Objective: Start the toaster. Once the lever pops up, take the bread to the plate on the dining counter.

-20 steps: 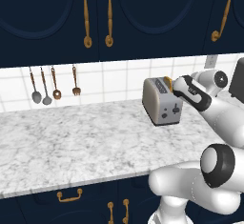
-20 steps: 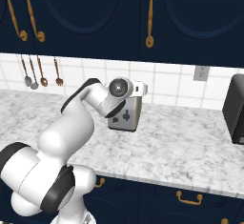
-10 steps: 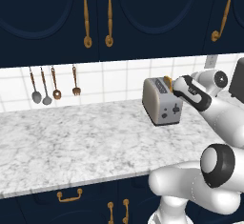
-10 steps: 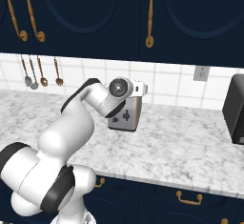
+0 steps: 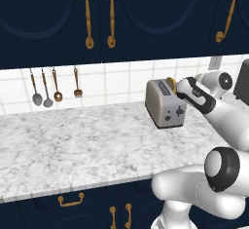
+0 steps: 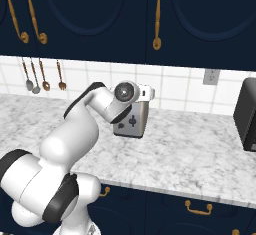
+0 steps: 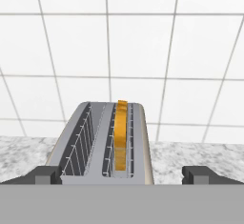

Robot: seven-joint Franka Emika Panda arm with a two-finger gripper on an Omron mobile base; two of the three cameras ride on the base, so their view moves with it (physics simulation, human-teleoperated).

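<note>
Fingers (image 7: 45,174) spread wide and empty, the gripper (image 7: 121,175) hangs over the toaster (image 5: 165,104), lined up to grab the raised bread (image 7: 121,137).

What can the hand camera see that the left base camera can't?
Only the hand view looks down into the two slots of the toaster: the left slot is bare wire, and the bread stands in the right one. Its finger tips sit wide apart at the toaster's near end.

Only the left base view shows the toaster's end face with its dark lever, the hanging spoons and the navy cabinets.

Both show the toaster, the bread poking up and the white tiles.
</note>
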